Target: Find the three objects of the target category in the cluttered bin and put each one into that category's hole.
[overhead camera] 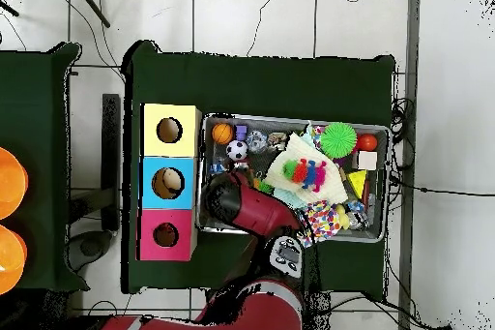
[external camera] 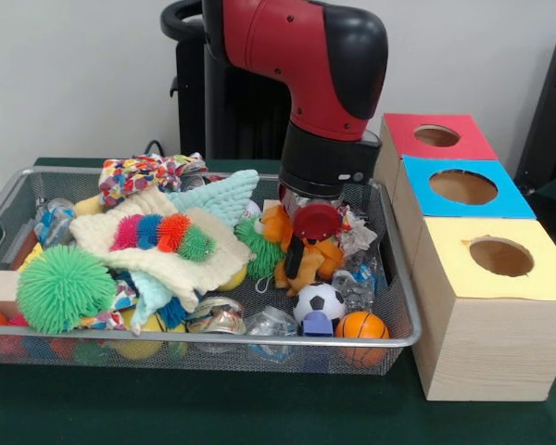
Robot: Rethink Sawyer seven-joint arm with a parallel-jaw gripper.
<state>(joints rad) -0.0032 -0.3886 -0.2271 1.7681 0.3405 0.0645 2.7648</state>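
My gripper [external camera: 313,230] is lowered into the right part of the wire bin [external camera: 403,341], directly over an orange plush toy [external camera: 301,260]. A red round piece sits just beneath the wrist, and whether it belongs to the toy or the gripper is unclear. In the overhead view the arm's head [overhead camera: 227,200] hides the gripper at the bin's [overhead camera: 290,119] side nearest the boxes. To the right stand three boxes with round holes: red [external camera: 435,136], blue [external camera: 463,187] and yellow [external camera: 500,257].
The bin holds a soccer ball [external camera: 319,301], an orange ball [external camera: 361,324], a green spiky ball [external camera: 63,287], a cream cloth with a colourful caterpillar [external camera: 162,232], a light blue cloth [external camera: 222,195], a rope toy [external camera: 144,171], tins and crinkled wrappers.
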